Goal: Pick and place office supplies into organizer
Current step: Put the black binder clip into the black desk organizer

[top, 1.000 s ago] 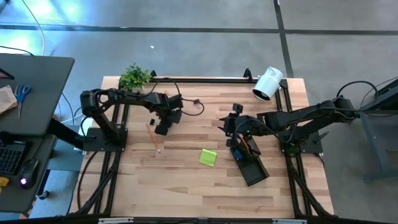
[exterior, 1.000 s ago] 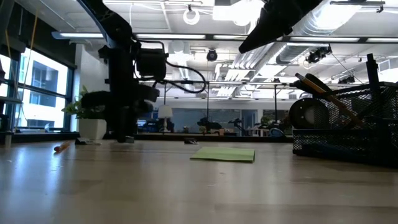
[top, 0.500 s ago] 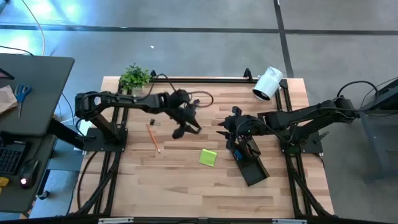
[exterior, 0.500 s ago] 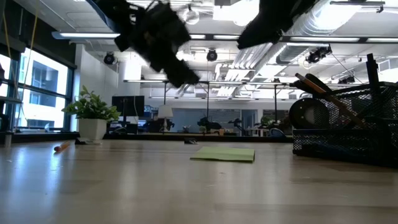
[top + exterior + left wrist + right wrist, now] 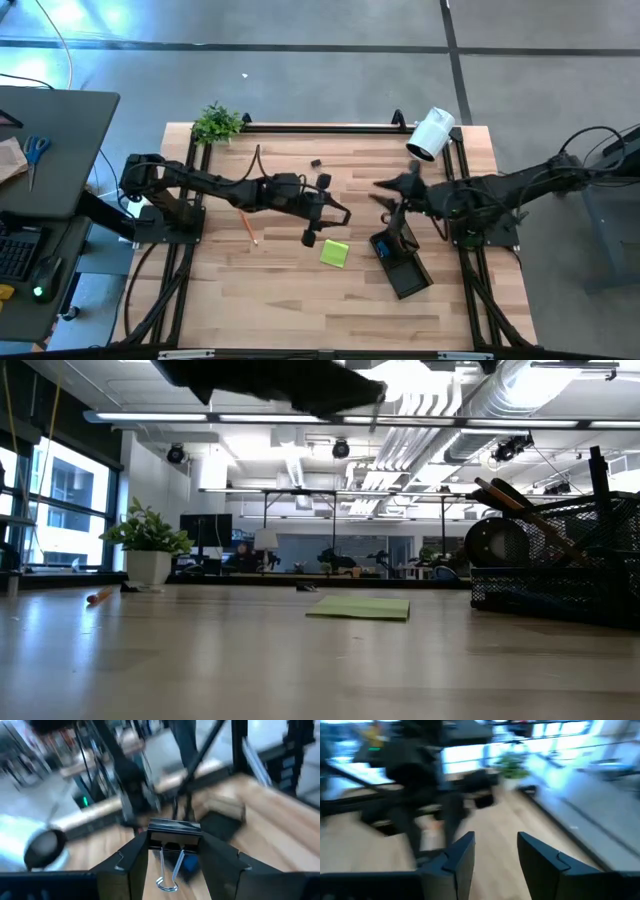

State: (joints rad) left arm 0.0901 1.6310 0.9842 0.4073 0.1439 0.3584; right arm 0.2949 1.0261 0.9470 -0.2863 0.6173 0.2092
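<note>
With pens already in the black mesh organizer (image 5: 402, 262), the left tool (image 5: 173, 851) grasps a small black binder clip (image 5: 174, 831); orange pencil (image 5: 246, 222) and lime-green sticky-note pad (image 5: 335, 253) remain on the table (image 5: 300, 300).

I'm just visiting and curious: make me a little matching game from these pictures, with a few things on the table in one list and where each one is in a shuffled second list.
Things:
1. black binder clip
2. orange pencil
3. lime-green sticky-note pad
4. potted plant

Places:
A. flat on the wood beside the black organizer
B. at the table's far corner on the left arm's side
C. pinched in the left gripper
D. lying on the table beside the left arm

Pairs: 1-C, 2-D, 3-A, 4-B
</note>
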